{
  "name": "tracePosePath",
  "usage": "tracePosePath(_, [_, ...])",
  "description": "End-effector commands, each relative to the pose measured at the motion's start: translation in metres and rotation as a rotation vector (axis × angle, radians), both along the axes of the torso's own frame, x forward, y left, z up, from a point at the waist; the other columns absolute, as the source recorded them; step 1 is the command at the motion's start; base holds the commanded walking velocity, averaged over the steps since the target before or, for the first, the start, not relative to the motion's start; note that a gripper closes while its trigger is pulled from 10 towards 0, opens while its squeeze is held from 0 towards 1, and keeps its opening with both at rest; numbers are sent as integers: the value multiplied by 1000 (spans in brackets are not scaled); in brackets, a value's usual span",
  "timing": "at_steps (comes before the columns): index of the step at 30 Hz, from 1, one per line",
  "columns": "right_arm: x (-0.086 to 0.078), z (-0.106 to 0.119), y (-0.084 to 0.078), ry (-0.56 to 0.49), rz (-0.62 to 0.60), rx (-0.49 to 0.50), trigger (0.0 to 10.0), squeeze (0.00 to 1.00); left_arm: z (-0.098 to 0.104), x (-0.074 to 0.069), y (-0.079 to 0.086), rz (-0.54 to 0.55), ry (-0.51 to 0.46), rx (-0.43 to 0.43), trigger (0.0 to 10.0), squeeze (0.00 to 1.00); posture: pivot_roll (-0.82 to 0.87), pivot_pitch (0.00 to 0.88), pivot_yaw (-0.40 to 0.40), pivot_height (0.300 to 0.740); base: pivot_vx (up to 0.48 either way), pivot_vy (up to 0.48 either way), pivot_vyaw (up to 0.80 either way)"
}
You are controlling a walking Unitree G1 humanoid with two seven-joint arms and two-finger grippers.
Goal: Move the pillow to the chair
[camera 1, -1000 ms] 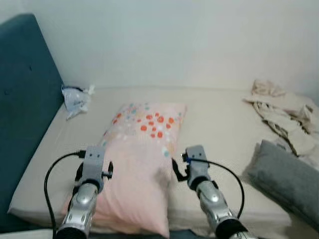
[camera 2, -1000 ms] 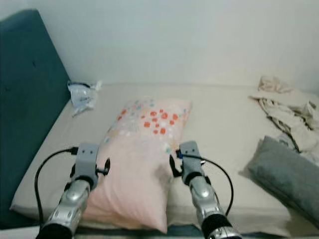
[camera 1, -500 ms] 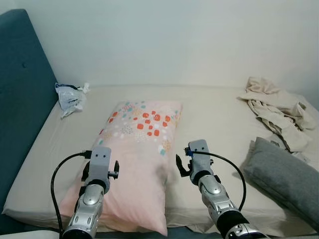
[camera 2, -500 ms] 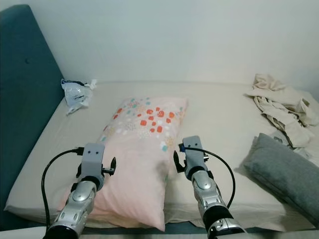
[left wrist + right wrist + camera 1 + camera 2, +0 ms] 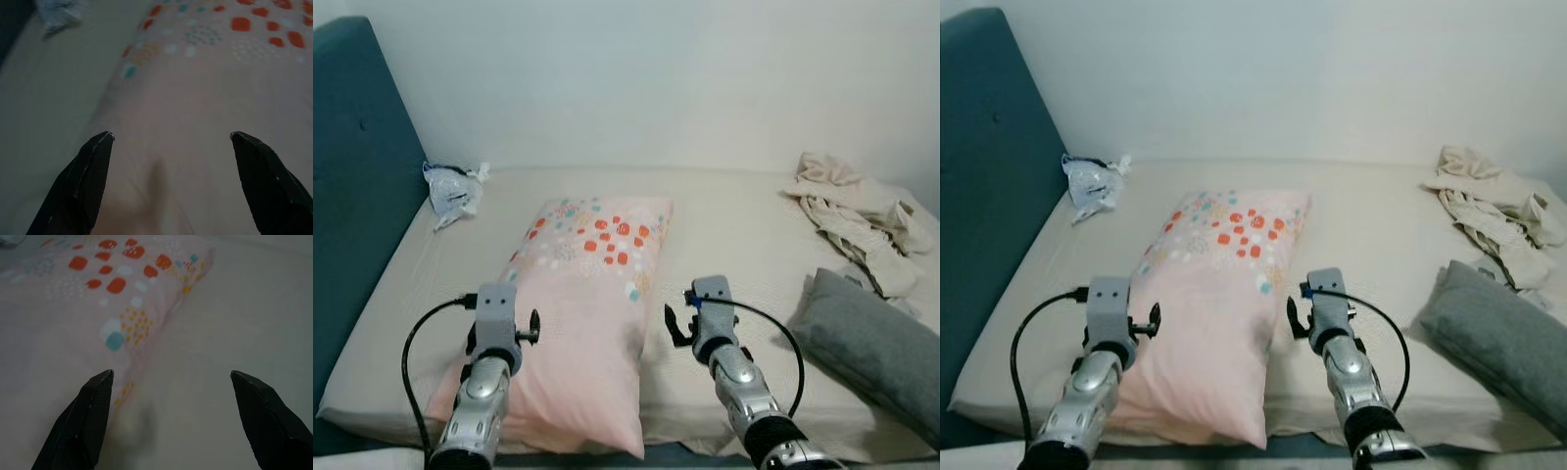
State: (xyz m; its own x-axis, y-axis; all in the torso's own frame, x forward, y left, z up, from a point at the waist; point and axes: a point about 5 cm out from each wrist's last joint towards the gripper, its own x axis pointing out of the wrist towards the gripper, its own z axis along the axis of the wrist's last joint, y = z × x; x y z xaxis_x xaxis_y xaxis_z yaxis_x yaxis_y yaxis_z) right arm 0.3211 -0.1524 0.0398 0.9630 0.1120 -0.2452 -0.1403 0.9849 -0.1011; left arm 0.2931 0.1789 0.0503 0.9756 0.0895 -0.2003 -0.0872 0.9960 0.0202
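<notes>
Reaching over the near edge of the beige-sheeted bed, both arms flank the pale pink pillow with red, teal and yellow spots, which lies lengthwise on the mattress. The left gripper hovers above the pillow's near left part, fingers spread wide and empty; the right gripper hovers over the sheet just right of the pillow, equally wide and empty. This looks like the approach before a two-sided grasp; next, both need to lower and close on the pillow. Farther off lie a grey folded cushion, crumpled beige cloth, a crinkled plastic bag and the teal headboard.
</notes>
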Motion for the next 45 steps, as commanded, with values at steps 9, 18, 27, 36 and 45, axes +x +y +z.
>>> tracePosePath(9, [-7, -6, 0, 8, 32, -9, 10000, 0, -15, -32, 24, -25, 127, -344, 10000, 0, 29, 109, -28, 626, 0, 0, 0])
tracePosePath(18, [-6, -3, -2, -5, 39, 6, 10000, 0, -4, -60, 50, -78, 146, -577, 10000, 0, 43, 121, -36, 626, 0, 0, 0])
tracePosePath(27, [-7, -7, -1, 24, 41, 53, 10000, 0, -29, -79, 56, 55, 298, -611, 10000, 0, 55, 133, -50, 611, 0, 0, 0])
tracePosePath(36, [-4, -2, 5, 9, 60, 59, 10000, 0, -38, -70, 40, 201, 319, -657, 10000, 0, 38, 136, -46, 557, 0, 0, 0])
tracePosePath(45, [-5, -3, 2, 15, 67, 53, 10000, 0, -13, -55, 32, 113, 45, -1078, 10000, 0, 18, 130, -35, 518, 0, 0, 0])
